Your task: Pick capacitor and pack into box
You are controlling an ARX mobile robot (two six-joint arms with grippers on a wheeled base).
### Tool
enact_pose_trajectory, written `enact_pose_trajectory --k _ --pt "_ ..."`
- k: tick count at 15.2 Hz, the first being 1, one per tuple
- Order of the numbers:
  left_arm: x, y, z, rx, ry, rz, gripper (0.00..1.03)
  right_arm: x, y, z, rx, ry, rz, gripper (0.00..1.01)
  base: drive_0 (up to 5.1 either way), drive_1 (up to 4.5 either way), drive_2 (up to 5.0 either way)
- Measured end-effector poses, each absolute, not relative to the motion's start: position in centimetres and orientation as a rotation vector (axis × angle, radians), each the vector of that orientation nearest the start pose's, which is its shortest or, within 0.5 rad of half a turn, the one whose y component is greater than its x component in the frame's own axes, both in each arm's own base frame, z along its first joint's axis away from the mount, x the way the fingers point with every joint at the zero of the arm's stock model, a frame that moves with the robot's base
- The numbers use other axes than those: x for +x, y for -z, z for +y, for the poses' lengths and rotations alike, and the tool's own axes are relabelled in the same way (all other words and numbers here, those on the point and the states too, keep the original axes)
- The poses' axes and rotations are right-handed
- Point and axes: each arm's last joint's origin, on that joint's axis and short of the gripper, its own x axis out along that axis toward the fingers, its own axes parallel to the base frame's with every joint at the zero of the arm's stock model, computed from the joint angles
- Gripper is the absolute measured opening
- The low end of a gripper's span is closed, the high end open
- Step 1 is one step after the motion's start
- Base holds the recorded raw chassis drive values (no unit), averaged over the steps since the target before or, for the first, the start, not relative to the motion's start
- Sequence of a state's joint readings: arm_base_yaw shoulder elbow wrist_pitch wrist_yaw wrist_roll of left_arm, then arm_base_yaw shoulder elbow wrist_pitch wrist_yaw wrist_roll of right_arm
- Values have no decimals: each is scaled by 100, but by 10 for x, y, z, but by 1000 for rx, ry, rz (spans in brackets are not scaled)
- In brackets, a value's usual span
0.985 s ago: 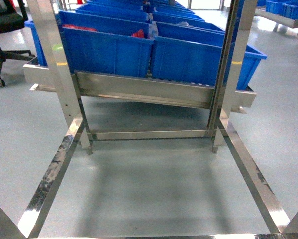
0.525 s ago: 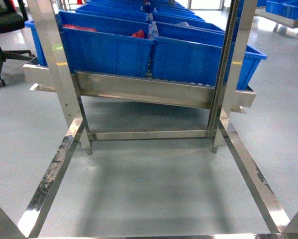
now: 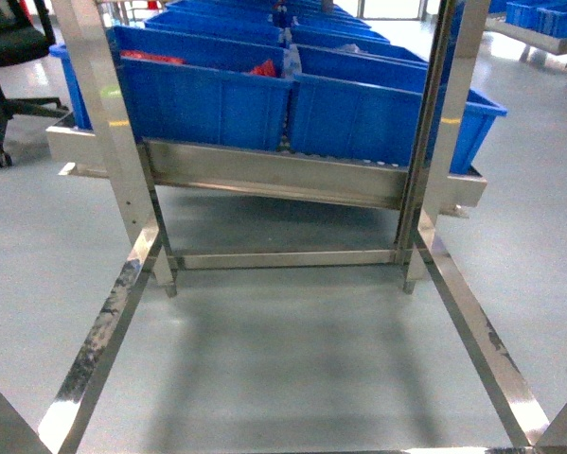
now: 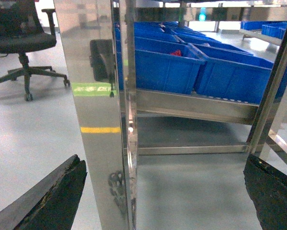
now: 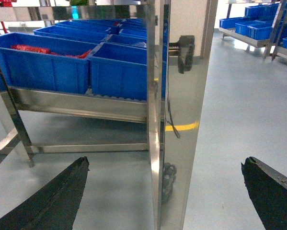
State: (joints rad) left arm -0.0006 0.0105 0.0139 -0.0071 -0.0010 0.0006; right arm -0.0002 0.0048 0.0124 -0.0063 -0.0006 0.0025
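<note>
No capacitor can be made out and the box is out of view. My left gripper [image 4: 165,163] is open, its dark fingers [image 4: 52,199] spread wide at the bottom corners of the left wrist view, with a shiny steel post [image 4: 97,110] standing upright beyond the gap. My right gripper [image 5: 166,162] is open too, fingers [image 5: 54,196] far apart, and another steel post [image 5: 179,110] rises beyond them. Both hold nothing. Neither gripper shows in the head view.
Large blue bins [image 3: 207,95] sit in rows on a sloping steel rack [image 3: 274,175]; one holds red items [image 3: 264,66]. Steel frame rails [image 3: 98,340] run along the grey floor on both sides. A black office chair [image 3: 4,57] stands at the far left.
The rack and bins sit slightly lower in the head view than before, a small shift of the camera. Nothing was taken hold of or let go.
</note>
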Motion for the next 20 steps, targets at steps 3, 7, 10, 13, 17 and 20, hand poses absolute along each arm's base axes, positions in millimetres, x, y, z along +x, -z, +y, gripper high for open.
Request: enact_pose_trajectory --k 3,7,10,13,17,20 --pt "98 -167 0 1 0 2 98 97 -167 0 2 0 -1 98 0 0 0" --pt "98 -167 0 1 2 1 98 97 -167 0 3 2 -3 98 0 0 0" --pt "98 -167 0 1 0 1 98 97 -167 0 4 1 -2 98 0 0 0" --pt "98 -167 0 1 -1 1 98 97 -167 0 2 0 -2 98 0 0 0" --pt "98 -167 0 1 0 1 98 97 -167 0 2 -1 -3 98 0 0 0" --pt "98 -167 0 0 -1 1 98 97 -167 0 2 0 -3 98 0 0 0"
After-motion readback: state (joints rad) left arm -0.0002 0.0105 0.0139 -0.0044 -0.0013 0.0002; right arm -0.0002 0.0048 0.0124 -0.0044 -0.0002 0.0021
